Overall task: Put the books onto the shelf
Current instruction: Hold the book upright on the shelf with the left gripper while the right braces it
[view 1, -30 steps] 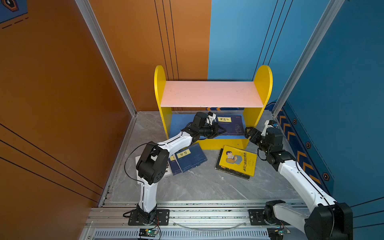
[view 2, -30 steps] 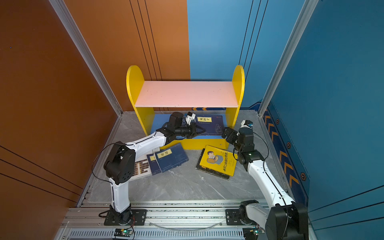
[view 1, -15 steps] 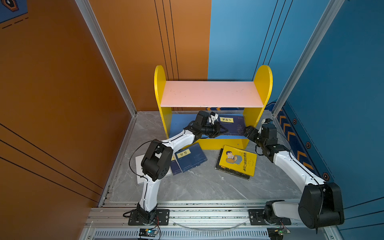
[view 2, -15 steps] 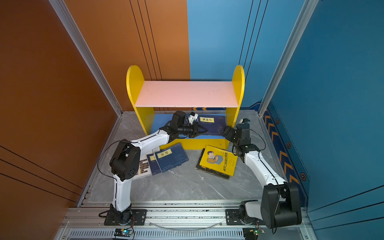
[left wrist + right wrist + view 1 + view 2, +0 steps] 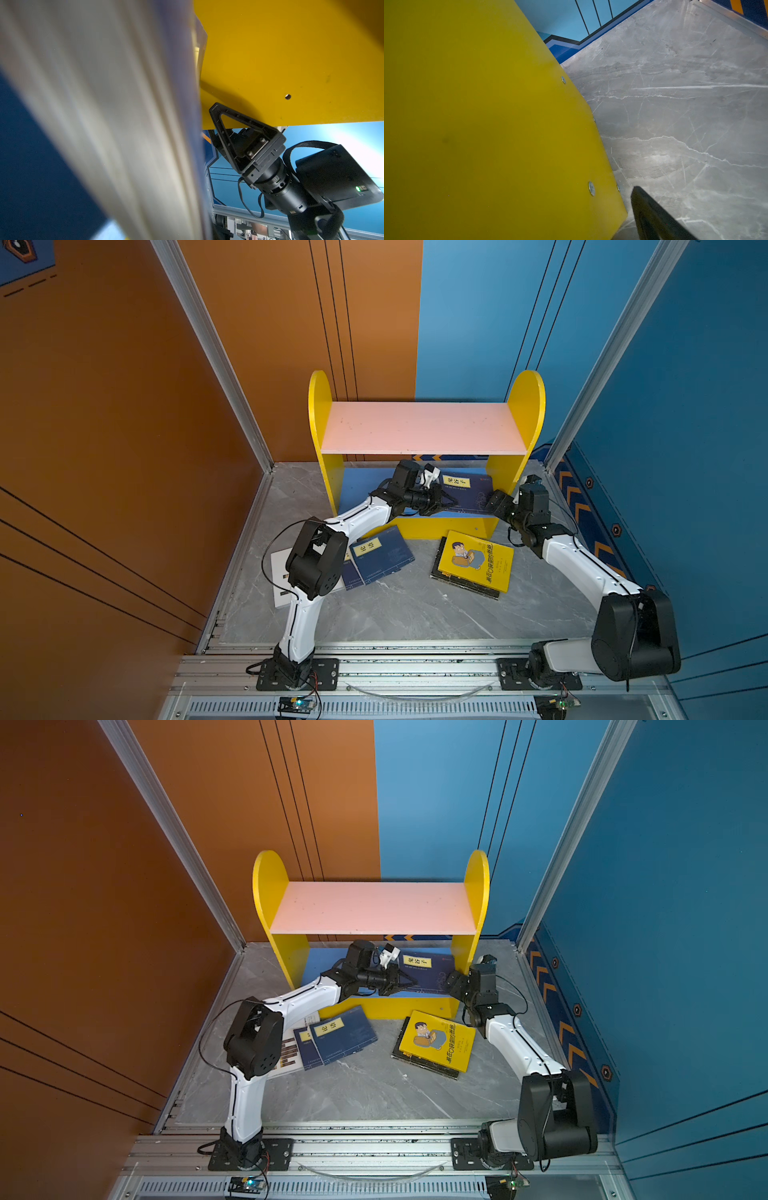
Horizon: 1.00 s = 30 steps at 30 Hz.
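The shelf has a pink upper board (image 5: 419,427) and a blue lower board (image 5: 361,489). A navy book (image 5: 469,493) (image 5: 428,971) lies on the lower board, and my left gripper (image 5: 451,502) (image 5: 409,982) is shut on its near left edge; its blurred page edges (image 5: 104,104) fill the left wrist view. My right gripper (image 5: 492,499) stands open at the front edge of the right yellow side panel (image 5: 488,124), with one of its fingers (image 5: 652,218) outside the panel. On the floor lie two navy books (image 5: 380,553), a white book (image 5: 280,576) and a yellow book (image 5: 476,560) on a black one (image 5: 461,585).
Orange and blue walls close in around the grey marble floor (image 5: 395,614). Aluminium posts (image 5: 582,406) stand at the back corners beside the shelf. A metal rail (image 5: 415,668) carrying both arm bases runs along the front. My left elbow (image 5: 316,560) hangs over the white book.
My right gripper has moved in toward the shelf's right side panel. My left gripper has pushed the navy book slightly to the right on the lower board.
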Motion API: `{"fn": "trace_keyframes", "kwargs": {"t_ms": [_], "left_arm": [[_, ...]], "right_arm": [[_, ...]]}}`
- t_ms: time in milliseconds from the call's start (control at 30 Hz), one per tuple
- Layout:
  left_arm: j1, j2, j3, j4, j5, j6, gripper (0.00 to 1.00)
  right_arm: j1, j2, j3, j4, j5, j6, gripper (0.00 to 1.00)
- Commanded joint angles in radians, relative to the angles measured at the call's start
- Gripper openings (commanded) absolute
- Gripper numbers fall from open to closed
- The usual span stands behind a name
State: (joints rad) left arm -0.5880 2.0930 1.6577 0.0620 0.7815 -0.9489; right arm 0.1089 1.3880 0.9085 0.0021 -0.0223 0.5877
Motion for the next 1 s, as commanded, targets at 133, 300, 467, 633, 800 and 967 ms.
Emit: {"fn": "trace_keyframes", "kwargs": {"t_ms": [133, 300, 467, 633, 800, 967], "left_arm": [[0.003, 0.022, 0.034, -0.005, 0.018, 0.014, 0.0], [0.001, 0.022, 0.01, 0.054, -0.02, -0.035, 0.0], [-0.004, 0.039, 0.013, 0.068, -0.024, -0.054, 0.0], [-0.005, 0.039, 0.007, 0.07, -0.047, -0.06, 0.0], [-0.006, 0.038, 0.005, 0.073, -0.06, -0.063, 0.0], [-0.005, 0.039, -0.004, 0.074, -0.081, -0.073, 0.0]], "right_arm": [[-0.001, 0.028, 0.021, -0.008, 0.014, -0.003, 0.89], [0.004, 0.04, 0.009, -0.004, 0.021, 0.006, 0.88], [0.005, 0.041, 0.01, 0.002, 0.018, 0.005, 0.9], [0.008, 0.066, 0.009, 0.0, 0.023, 0.009, 0.89], [0.009, 0.081, 0.006, 0.01, 0.021, 0.016, 0.89], [0.011, 0.085, 0.01, 0.01, 0.025, 0.015, 0.89]]}}
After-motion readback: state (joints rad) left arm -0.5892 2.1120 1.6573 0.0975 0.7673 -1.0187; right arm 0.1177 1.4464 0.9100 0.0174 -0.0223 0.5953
